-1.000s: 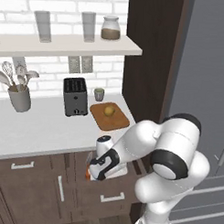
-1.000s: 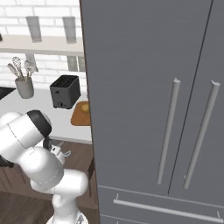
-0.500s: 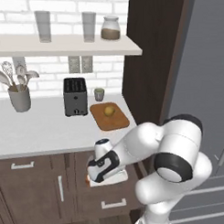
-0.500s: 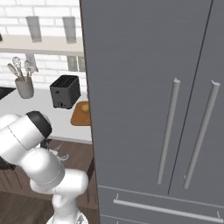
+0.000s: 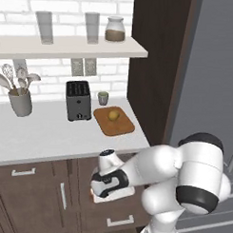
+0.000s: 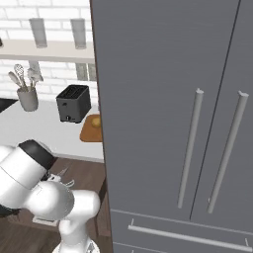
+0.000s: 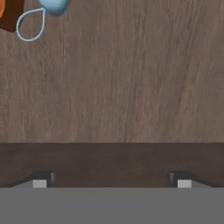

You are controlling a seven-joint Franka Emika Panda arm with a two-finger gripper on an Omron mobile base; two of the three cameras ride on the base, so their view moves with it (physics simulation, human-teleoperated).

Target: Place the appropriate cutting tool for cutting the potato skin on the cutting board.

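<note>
Pincer [image 7: 111,179] spread wide above drawer floor; peeler [image 7: 41,15] far off.

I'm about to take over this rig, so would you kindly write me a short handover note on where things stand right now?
Gripper: open and empty, fingertips wide apart, pointing at a brown wooden surface; in the left base view the hand hangs low in front of the lower cabinets.
Peeler: at the top left corner of the hand view, light blue handle and looped head, beside an orange-handled knife. Not grasped.
Potato: sits on the cutting board, right of the toaster on the counter.
Done: nothing placed yet.
Left: reach the peeler, grip it, carry it up and lay it on the board.
</note>
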